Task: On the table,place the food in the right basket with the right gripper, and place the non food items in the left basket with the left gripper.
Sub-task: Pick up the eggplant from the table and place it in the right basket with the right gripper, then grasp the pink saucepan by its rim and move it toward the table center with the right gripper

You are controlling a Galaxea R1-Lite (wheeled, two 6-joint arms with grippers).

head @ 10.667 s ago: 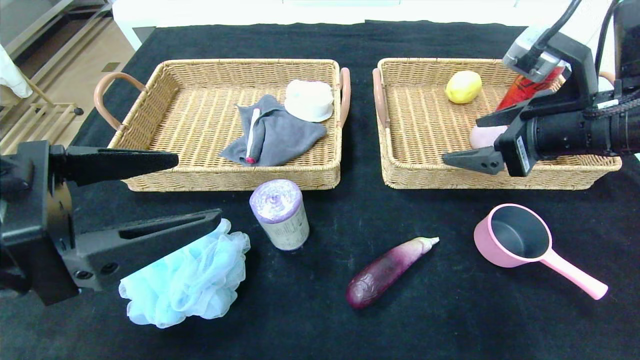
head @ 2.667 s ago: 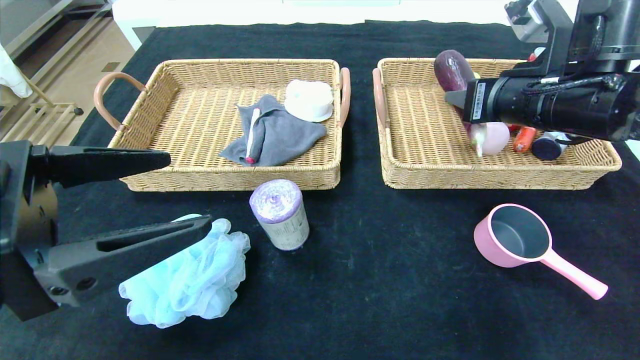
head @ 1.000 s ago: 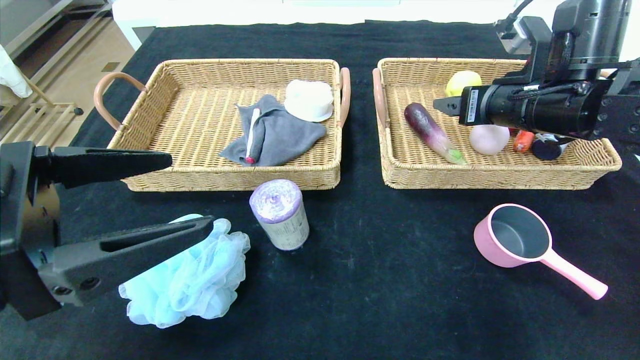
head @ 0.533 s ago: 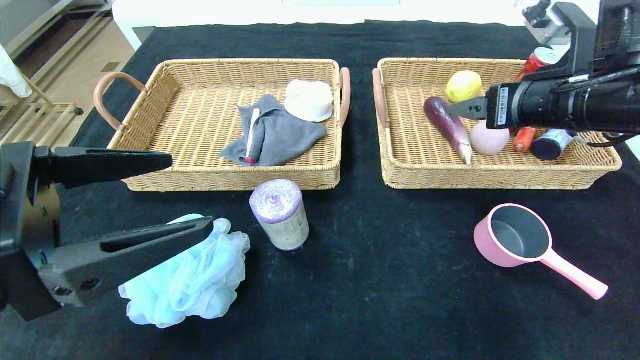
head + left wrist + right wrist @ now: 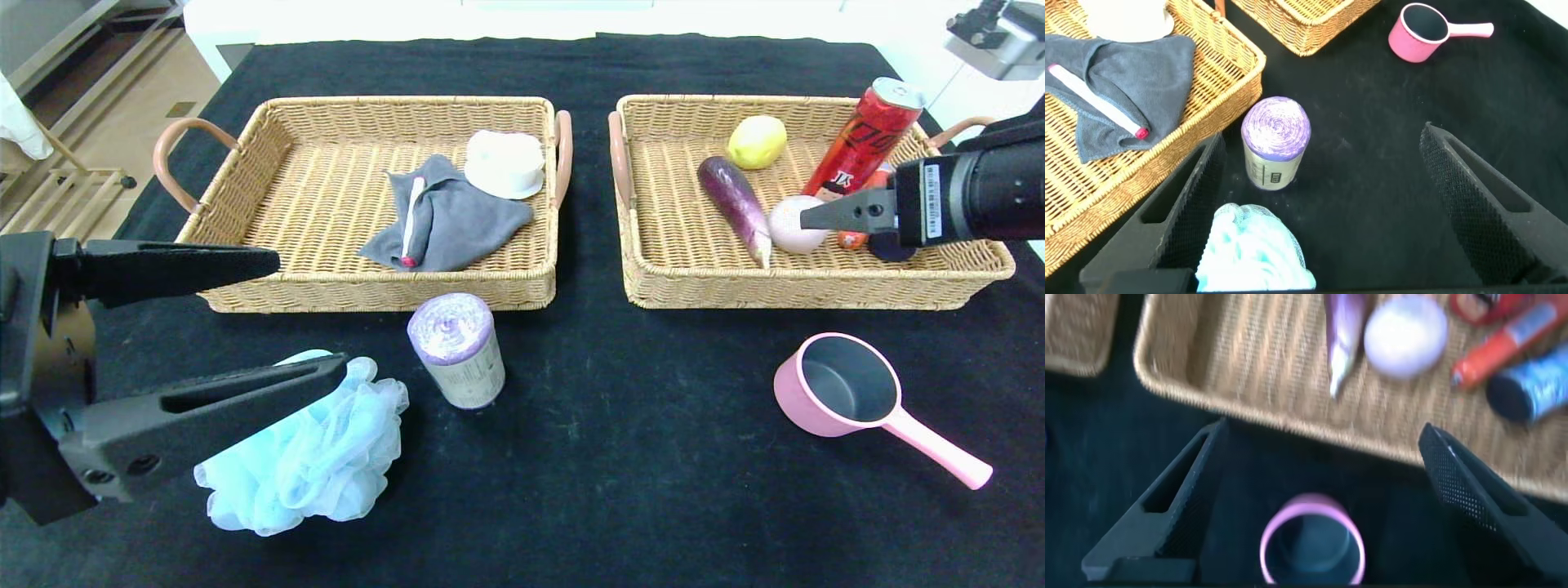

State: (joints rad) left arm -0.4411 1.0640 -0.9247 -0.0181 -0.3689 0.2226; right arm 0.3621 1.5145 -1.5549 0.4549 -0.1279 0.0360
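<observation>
Three non-food items are what you have left, all on the black-cloth table (image 5: 620,457). Left to right: the left gripper (image 5: 306,314) hangs wide open and empty over the light-blue bath pouf (image 5: 306,457), unmoved over the last seconds. Lilac bag roll (image 5: 457,351) stands upright just in front of the left basket (image 5: 277,294). Eggplant (image 5: 733,204) now lies flat in the right basket (image 5: 637,278), pale tip toward you, touching the pink peach ball (image 5: 788,224); the red can (image 5: 865,135) leans on the far right corner. Right gripper (image 5: 816,219) has let go, fingers spread and empty, pulling back over the basket's right side. Food looks done. Pink saucepan (image 5: 845,384) sits in front of the right basket, a long reach for your left arm.
</observation>
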